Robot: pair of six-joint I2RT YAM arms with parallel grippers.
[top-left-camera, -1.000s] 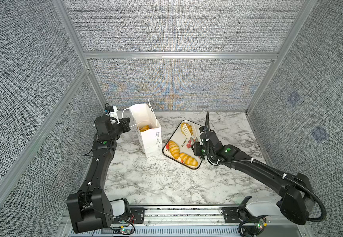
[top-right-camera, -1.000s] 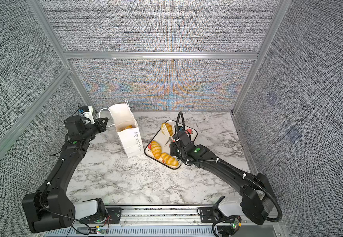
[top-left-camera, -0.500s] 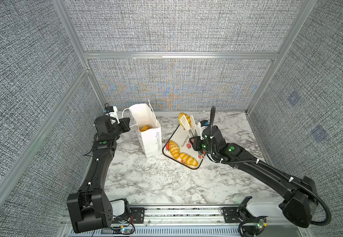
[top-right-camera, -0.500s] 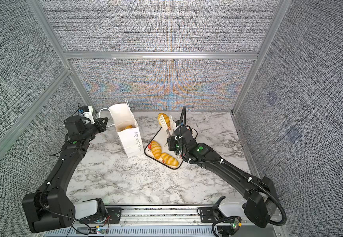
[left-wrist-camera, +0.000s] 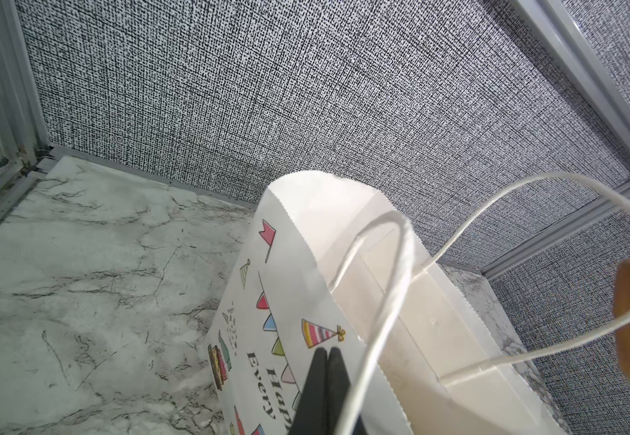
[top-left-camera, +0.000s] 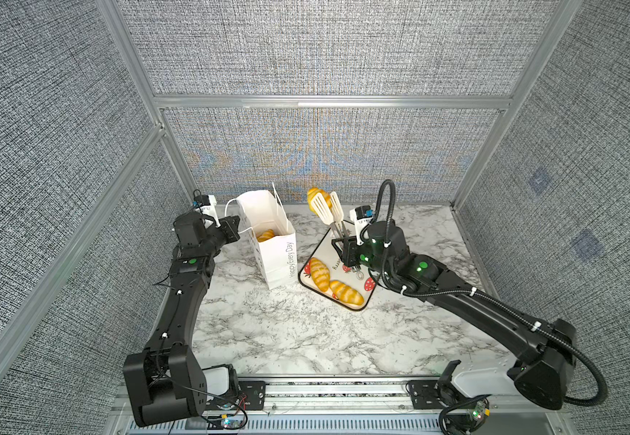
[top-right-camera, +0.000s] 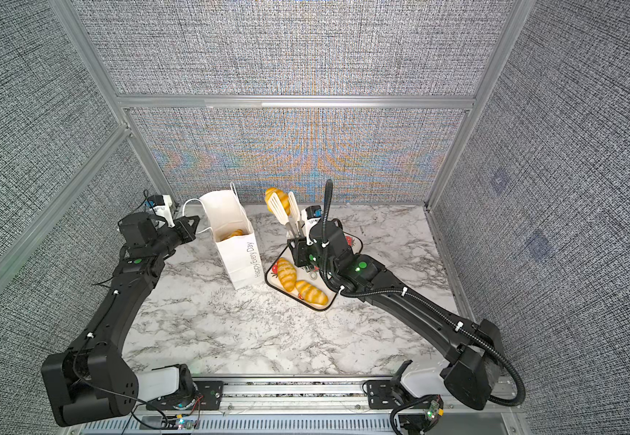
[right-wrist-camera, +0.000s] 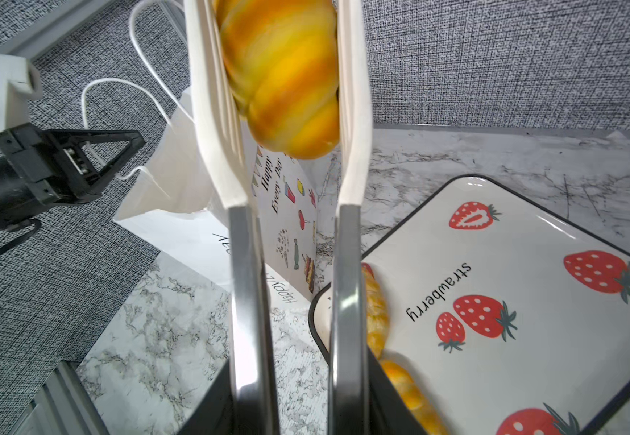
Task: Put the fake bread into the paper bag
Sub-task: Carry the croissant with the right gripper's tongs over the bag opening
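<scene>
Two loaves (top-left-camera: 320, 273) lie on the tray (top-left-camera: 367, 297) in both top views; another roll (top-left-camera: 266, 235) peeks half-hidden from the paper bag (top-left-camera: 281, 260). The right gripper (top-left-camera: 344, 244), fingers clamped on tongs (top-left-camera: 321, 209), holds a raised roll (top-left-camera: 313, 194) up beside the bag. Left wrist view: the left gripper (left-wrist-camera: 326, 361) has fingers together beside the cord handle (left-wrist-camera: 400, 278); whether they pinch it is unclear. Right wrist view: the raised roll's top is cut off.

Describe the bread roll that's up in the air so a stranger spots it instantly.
Find the tall white paper bag. Right of it, white tongs rise above the strawberry tray. The roll between their tips is the only one airborne.
</scene>
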